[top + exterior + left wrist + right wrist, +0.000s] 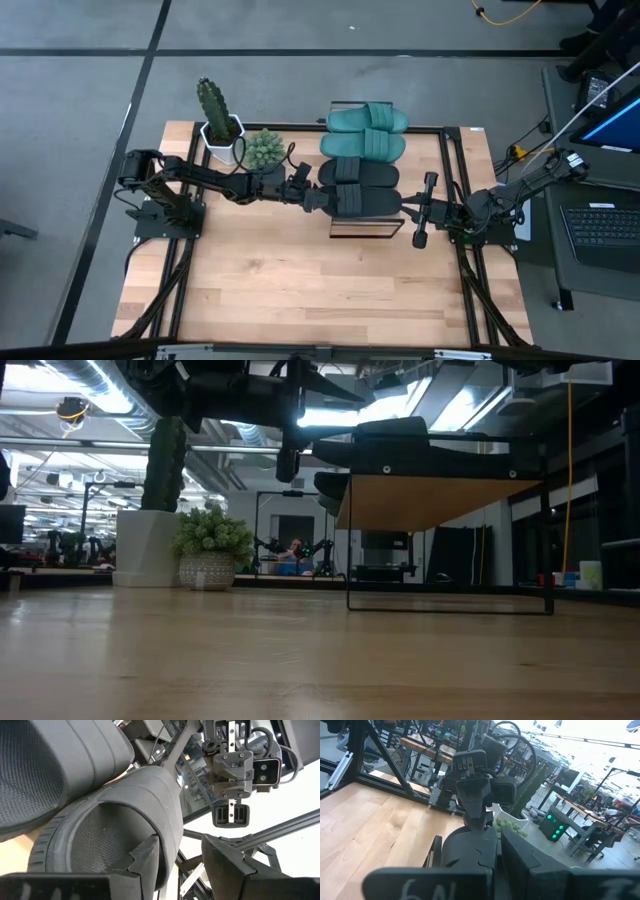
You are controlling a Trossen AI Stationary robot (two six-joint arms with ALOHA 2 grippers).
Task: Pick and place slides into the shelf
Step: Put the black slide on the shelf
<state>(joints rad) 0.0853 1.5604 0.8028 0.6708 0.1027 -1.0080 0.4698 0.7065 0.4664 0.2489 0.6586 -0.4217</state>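
I'm looking down on the bench, a broad butcher-block top, with the shelf standing toward its far side between my two arms. All four slides are lined up on it: the teal slides at the far end, the black slides nearer me, side by side and touching. From the low view the shelf's wood top sits level on its thin frame, black rubber just showing above it.

By my read the last black slide is down and the step now is a clean release. To do it well, I want the left end effector drawn straight back the way it points, level, so neither finger drags the strap and tips the slide off the edge. No lifting until the fingers are clear.

The left arm reaches nearly flat across the bench from its base, wrist at the shelf's left edge. Its end effector is released: in the left wrist view one finger lies against the black strap and the other stands apart, nothing gripped. The right arm waits just beyond the shelf's right side, its end effector clenched on nothing, pointing at the slides.
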